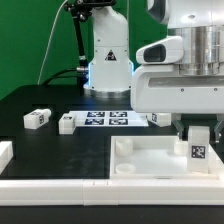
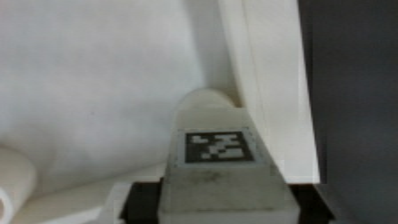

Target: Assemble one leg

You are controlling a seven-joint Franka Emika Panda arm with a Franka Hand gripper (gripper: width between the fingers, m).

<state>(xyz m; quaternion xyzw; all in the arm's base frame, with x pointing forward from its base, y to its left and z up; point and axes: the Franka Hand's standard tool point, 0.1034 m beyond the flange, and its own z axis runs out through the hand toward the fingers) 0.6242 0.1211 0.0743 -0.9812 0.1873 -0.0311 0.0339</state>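
Black counter [image 1: 60,100], leg over the tray.
My gripper [image 1: 199,133] pinches the leg [image 1: 198,147] by its flat sides; it seems light, stiff, slippery plastic, tray [image 1: 150,165] at six o'clock.

hand [image 1: 198,128] holding leg [image 1: 198,146] upright over tray [image 1: 150,168]

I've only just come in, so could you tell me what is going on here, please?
The arm's gripper holds a leg upright, its jaws shut on the top, right over the big white tray piece near the exterior view's right edge. Whether the leg is already seated in it cannot be told. Three more legs lie on the black table, beside the marker board.
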